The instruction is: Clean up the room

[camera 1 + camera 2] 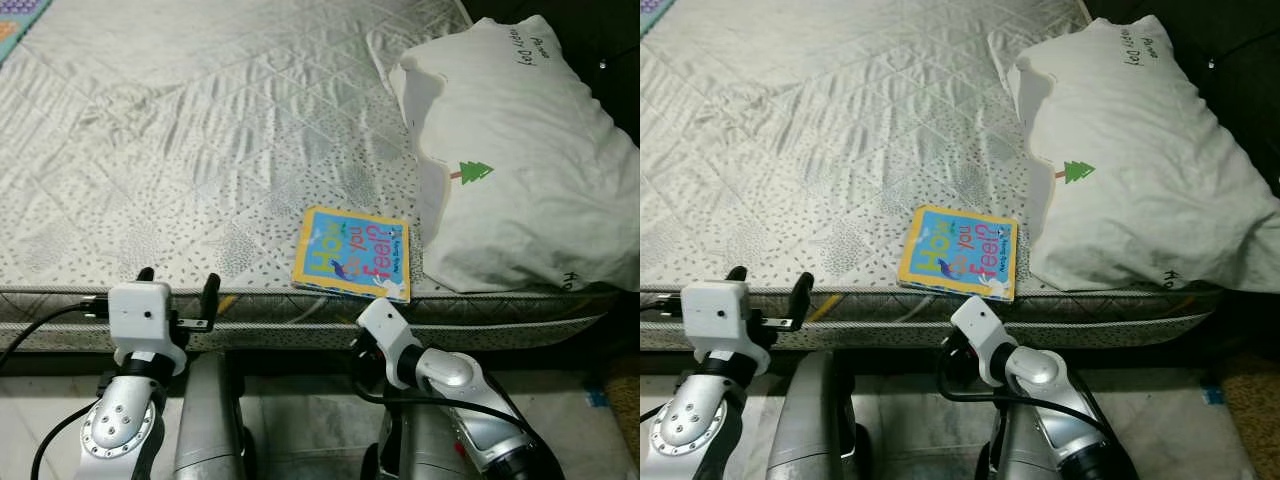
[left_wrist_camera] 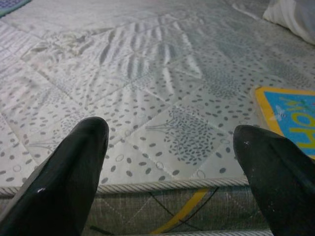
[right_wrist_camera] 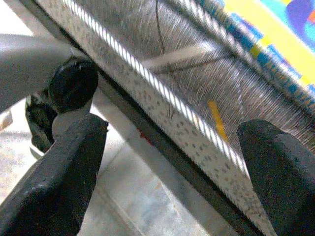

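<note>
Where the head camera looks down, a grey-white quilted mattress with a leaf-and-dot print spans the frame. A square blue-and-yellow children's board book lies flat near its front edge, just beside a white pillow bearing a small green tree print; whether the two touch cannot be told. The left gripper is raised at the mattress's front edge, fingers apart, nothing between them. The right wrist housing sits below the edge, directly under the book.

Left wrist view: both black fingers spread wide and empty, aimed across the mattress surface; the book's yellow-bordered corner lies beyond the far finger.

Right wrist view: the right gripper is wide open and holds nothing, pointing at the mattress's piped side wall; the book's blue-and-yellow edge shows above that wall. Pale floor lies beneath.
</note>
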You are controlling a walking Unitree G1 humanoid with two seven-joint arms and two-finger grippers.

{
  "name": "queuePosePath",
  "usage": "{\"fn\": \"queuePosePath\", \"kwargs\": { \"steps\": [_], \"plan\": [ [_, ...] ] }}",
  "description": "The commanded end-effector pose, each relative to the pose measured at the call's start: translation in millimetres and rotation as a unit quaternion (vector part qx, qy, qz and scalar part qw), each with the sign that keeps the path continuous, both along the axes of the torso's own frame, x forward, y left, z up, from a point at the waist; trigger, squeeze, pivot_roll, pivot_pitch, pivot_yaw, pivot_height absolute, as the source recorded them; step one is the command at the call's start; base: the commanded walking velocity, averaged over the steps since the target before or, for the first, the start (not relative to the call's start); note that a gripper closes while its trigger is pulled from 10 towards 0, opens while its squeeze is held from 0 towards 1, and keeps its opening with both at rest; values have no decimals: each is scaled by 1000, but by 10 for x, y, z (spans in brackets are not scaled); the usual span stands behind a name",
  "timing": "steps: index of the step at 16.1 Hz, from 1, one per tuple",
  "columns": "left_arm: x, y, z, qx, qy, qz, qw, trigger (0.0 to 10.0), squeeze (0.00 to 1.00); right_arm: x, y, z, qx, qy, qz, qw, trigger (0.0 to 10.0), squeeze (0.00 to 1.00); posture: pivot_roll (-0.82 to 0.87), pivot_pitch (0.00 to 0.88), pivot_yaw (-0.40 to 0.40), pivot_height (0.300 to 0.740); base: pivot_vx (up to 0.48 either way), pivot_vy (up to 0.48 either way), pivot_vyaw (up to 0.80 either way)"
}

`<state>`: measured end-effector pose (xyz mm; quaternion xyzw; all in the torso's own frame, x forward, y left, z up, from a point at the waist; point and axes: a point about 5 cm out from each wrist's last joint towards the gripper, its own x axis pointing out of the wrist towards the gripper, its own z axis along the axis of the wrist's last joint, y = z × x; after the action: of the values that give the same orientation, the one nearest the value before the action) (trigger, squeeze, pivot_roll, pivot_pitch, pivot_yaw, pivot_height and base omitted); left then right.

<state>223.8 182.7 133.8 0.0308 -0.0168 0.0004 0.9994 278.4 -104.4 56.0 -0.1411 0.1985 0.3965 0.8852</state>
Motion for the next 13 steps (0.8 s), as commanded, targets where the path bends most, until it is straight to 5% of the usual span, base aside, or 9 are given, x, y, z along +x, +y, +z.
{"fn": "queuePosePath", "kwargs": {
  "steps": [1, 13],
  "plan": [
    [-38, 32, 1, 4, 5, 8, 1000, 10000, 0, -12, 11, -35, -9, 9, 9, 1000, 10000, 0, 105, 228, -50, 534, 0, 0, 0],
    [-56, 12, 9, 1, 7, 11, 1000, 10000, 0, 376, 51, 62, -42, -57, -32, 997, 10000, 0, 115, 239, -57, 534, 0, 0, 0]
  ]
}}
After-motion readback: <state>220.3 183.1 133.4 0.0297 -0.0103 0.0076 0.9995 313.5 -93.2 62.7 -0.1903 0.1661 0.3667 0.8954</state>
